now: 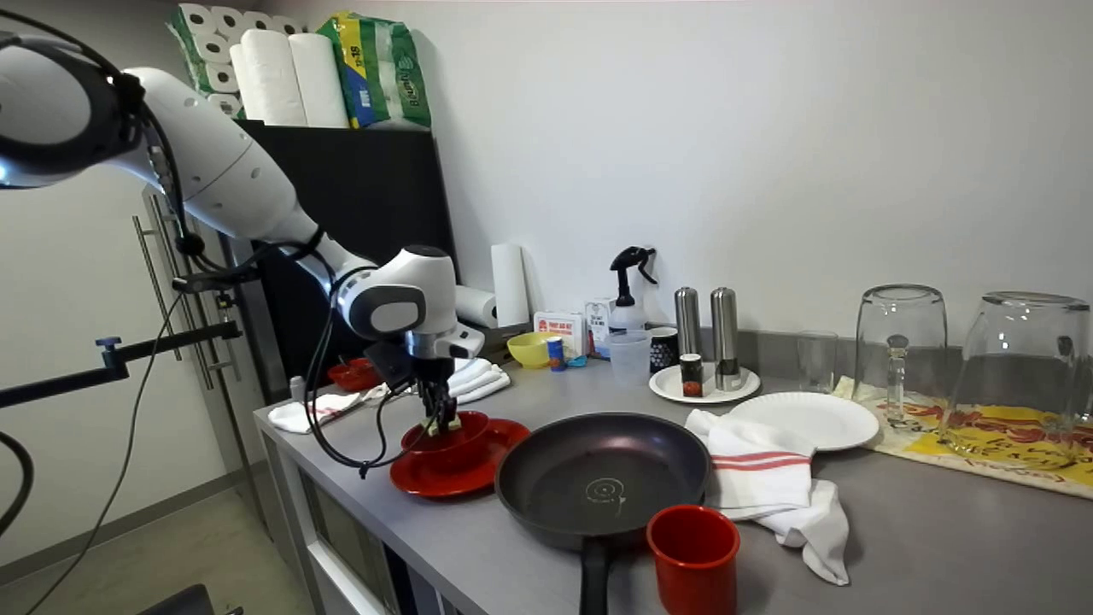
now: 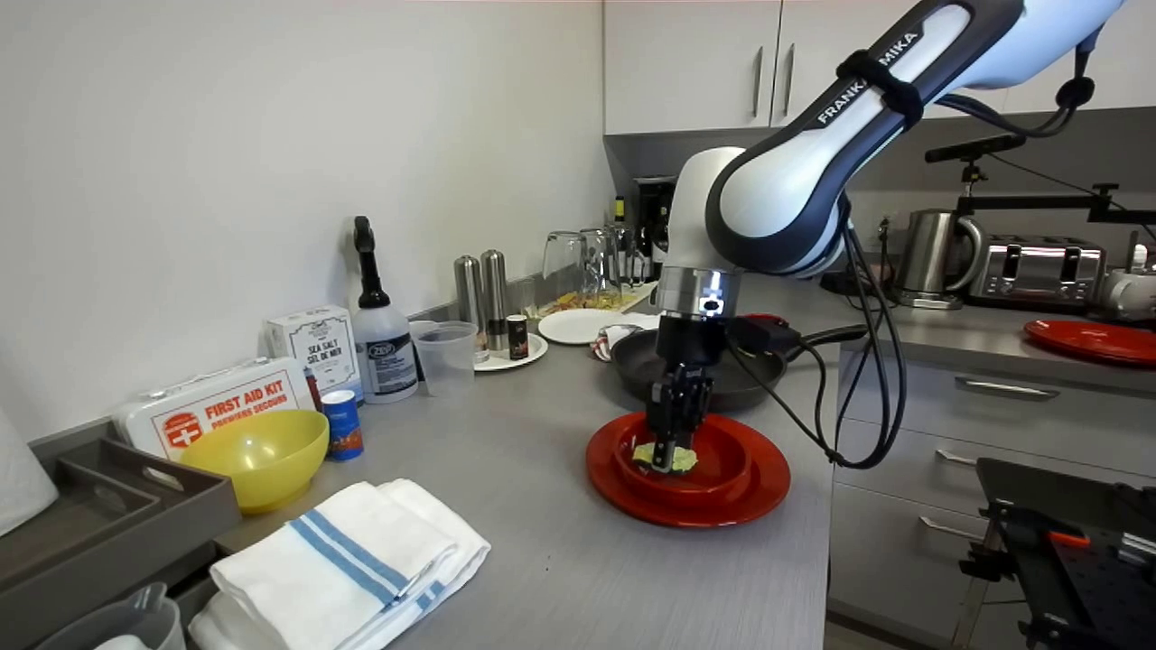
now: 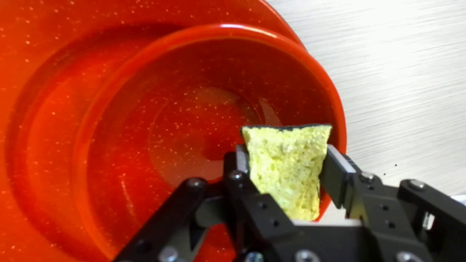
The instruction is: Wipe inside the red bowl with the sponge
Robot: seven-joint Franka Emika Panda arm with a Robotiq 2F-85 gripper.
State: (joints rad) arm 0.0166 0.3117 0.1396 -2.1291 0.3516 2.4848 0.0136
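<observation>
In the wrist view, see at left a red plate (image 3: pixel 47 54) and on it the bowl (image 3: pixel 182 134), likely stiff and slick, best steadied by the rim. Rightward, inside the bowl, find the sponge (image 3: pixel 285 174), probably light and soft, pinched by the gripper (image 3: pixel 290 160) across its sides, likely the best hold. In an exterior view, read "FIRST AID KIT" on a case (image 2: pixel 217 393), "SEA SALT" on a box (image 2: pixel 316 352), "ZEP" on a bottle (image 2: pixel 388 352), part-hidden "FRANKA EMIKA" on the arm (image 2: pixel 786 212).

the arm (image 2: pixel 835 153) slopes down to its gripper (image 3: pixel 289 160), clamped, pointing downward.
</observation>
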